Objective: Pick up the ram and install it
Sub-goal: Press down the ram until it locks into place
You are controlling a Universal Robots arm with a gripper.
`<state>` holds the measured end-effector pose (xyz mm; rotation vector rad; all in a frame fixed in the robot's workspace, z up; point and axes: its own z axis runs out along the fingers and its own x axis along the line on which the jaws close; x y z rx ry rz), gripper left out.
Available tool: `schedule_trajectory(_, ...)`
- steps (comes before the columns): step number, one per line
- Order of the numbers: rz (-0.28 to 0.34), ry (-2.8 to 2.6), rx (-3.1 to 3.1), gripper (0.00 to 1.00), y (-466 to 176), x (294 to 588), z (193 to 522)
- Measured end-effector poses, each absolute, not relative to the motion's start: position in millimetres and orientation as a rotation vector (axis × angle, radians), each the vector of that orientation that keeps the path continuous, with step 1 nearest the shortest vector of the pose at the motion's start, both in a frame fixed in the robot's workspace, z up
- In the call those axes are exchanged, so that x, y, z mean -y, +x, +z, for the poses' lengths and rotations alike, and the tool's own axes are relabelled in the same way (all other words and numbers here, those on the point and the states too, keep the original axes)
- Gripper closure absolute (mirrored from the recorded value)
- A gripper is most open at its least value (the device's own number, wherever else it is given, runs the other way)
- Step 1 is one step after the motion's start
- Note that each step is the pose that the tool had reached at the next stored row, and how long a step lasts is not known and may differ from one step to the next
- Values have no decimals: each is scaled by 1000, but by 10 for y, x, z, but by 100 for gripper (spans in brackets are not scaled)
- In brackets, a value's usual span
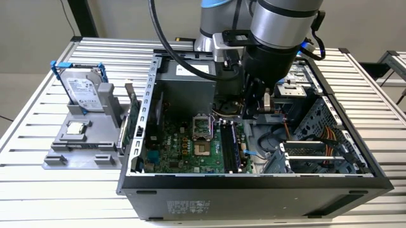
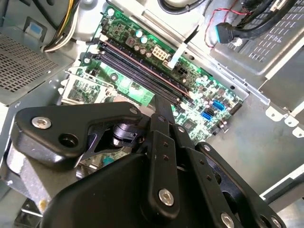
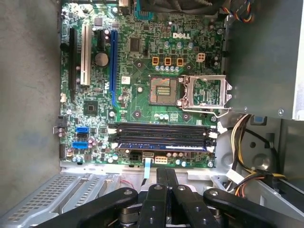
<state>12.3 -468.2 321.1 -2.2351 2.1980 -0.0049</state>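
Already the ram (image 1: 228, 142) is sitting in a slot at 3 o'clock of the socket (image 1: 201, 129) in the exterior view. Your gripper (image 3: 166, 173) is hovering over it, fingers together and carrying nothing. You're not seeing whether it's latched.

Exterior view overlooks the open case (image 1: 254, 180) from above; both wrist views face its motherboard (image 3: 142, 85) closely.

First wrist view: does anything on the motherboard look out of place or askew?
Only the processor socket stands out: it is empty, with its metal retention frame flipped open beside it. The memory slots run straight and parallel. No damage shows.
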Motion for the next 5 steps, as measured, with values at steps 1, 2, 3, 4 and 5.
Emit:
schedule_trajectory(1,-5,-2235,-2198,100,123,4681,3211)
schedule_trajectory(2,-6,-2236,-2199,100,123,4681,3211)
schedule_trajectory(3,-6,-2236,-2199,100,123,4681,3211)
schedule_trajectory(4,-7,-2236,-2199,100,123,4681,3211)
schedule_trajectory(5,-7,-2236,-2199,100,123,4681,3211)
